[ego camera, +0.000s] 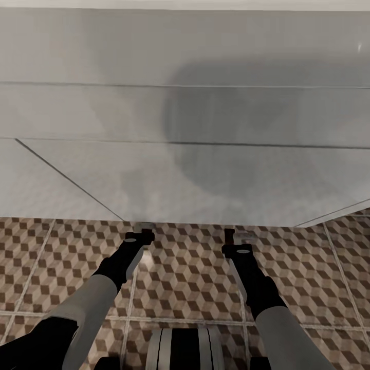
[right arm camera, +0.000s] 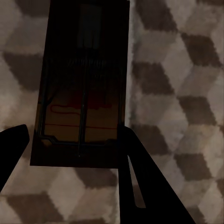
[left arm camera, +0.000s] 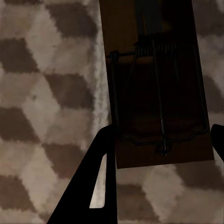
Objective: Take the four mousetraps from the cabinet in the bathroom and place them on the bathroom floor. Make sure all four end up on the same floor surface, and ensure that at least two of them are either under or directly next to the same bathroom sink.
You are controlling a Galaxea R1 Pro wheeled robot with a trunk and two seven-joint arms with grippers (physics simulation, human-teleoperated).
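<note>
Both arms reach forward and down over the bathroom floor [ego camera: 190,277], tiled in a brown-and-beige cube pattern. My left gripper [ego camera: 140,234] is shut on a mousetrap [left arm camera: 154,93], a small brown board with dark wire parts, held by its long edges between the fingers [left arm camera: 100,158]. My right gripper [ego camera: 235,242] is shut on another mousetrap [right arm camera: 84,84], whose red mark shows in the right wrist view. Each trap hangs over floor tiles, close to the foot of a white unit. The cabinet is out of view, and I cannot tell whether the white unit is the sink's vanity.
A large white smooth unit [ego camera: 154,154] rises straight ahead, its base meeting the tiles just past both grippers. A dark shadow lies on its right half. Open tiled floor spreads to either side of the arms and back toward my base [ego camera: 182,349].
</note>
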